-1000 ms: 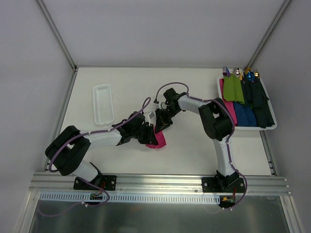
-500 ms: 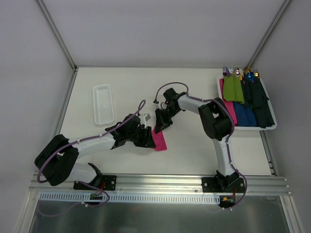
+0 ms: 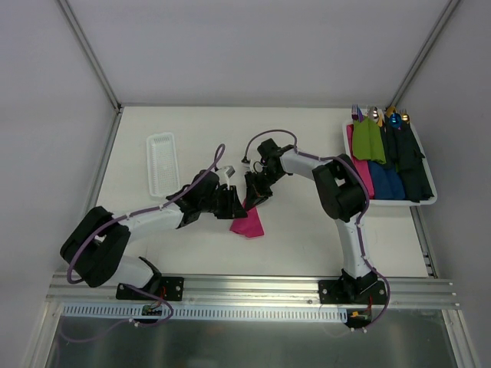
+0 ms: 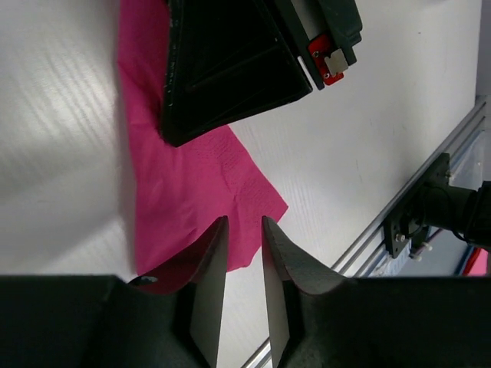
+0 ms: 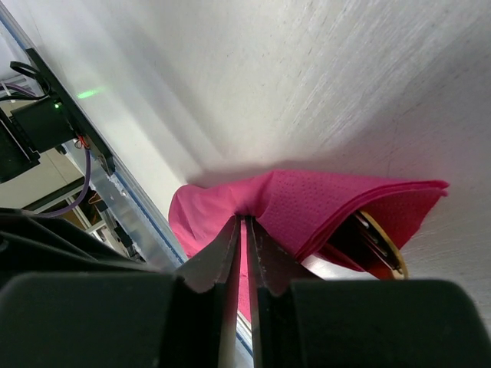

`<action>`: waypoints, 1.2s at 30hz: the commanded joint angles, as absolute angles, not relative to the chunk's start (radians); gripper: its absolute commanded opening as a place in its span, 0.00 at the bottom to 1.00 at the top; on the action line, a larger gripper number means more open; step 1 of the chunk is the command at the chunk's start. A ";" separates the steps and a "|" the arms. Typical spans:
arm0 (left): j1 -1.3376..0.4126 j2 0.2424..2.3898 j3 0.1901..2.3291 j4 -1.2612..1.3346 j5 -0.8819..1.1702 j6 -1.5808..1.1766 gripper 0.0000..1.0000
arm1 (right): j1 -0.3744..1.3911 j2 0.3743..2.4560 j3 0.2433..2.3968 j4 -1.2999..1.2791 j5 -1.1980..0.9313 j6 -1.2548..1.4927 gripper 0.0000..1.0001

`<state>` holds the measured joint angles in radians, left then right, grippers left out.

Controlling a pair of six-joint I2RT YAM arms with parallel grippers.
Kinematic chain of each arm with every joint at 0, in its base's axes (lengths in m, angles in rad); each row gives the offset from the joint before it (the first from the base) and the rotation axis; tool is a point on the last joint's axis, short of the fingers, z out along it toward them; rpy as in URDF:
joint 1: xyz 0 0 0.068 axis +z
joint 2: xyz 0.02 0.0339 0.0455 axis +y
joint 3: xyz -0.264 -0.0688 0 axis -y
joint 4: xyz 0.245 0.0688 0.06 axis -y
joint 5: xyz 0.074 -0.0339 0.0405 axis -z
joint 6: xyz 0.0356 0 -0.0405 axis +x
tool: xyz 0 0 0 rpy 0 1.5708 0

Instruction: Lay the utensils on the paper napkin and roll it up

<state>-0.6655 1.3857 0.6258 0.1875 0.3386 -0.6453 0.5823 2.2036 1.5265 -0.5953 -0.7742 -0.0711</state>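
The paper napkin (image 3: 247, 224) is bright magenta and faintly dimpled. It lies rumpled and folded over itself near the middle of the worktop (image 3: 307, 238). On my right wrist camera a gold utensil (image 5: 381, 247) peeks out from under the fold at 4 o'clock. My right claw (image 5: 244, 222) is pinched together on a raised ridge of the paper, at the napkin's 12 o'clock seen from above. My left claw (image 4: 244, 224) sits at its 10 o'clock, fingers a narrow slit apart over the napkin's edge, gripping nothing.

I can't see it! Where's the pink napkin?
In the top view, the pink napkin sits centrally on the table beside the left pincer, its edge pinched by the right pincer.
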 commanded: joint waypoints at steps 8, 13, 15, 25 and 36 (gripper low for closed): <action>-0.650 1.555 0.571 0.505 0.506 -0.759 0.15 | 0.591 2.261 1.525 -0.618 -0.641 -0.143 0.10; -0.606 1.634 0.491 0.590 0.500 -0.822 0.12 | 0.594 2.260 1.526 -0.623 -0.644 -0.164 0.10; -0.571 1.657 0.447 0.653 0.506 -0.851 0.11 | 0.595 2.261 1.526 -0.629 -0.641 -0.173 0.10; -0.535 1.828 0.350 0.906 0.546 -0.946 0.09 | 0.597 2.205 1.532 -0.626 -0.643 -0.192 0.25; -0.532 1.982 0.295 1.166 0.535 -1.060 0.07 | 0.485 1.979 1.565 -0.653 -0.592 -0.081 0.43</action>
<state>-0.5411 1.9232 0.3355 1.2377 0.6205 -1.0809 0.5201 2.0865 1.5433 -0.6182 -0.6724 -0.1120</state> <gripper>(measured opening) 0.073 0.427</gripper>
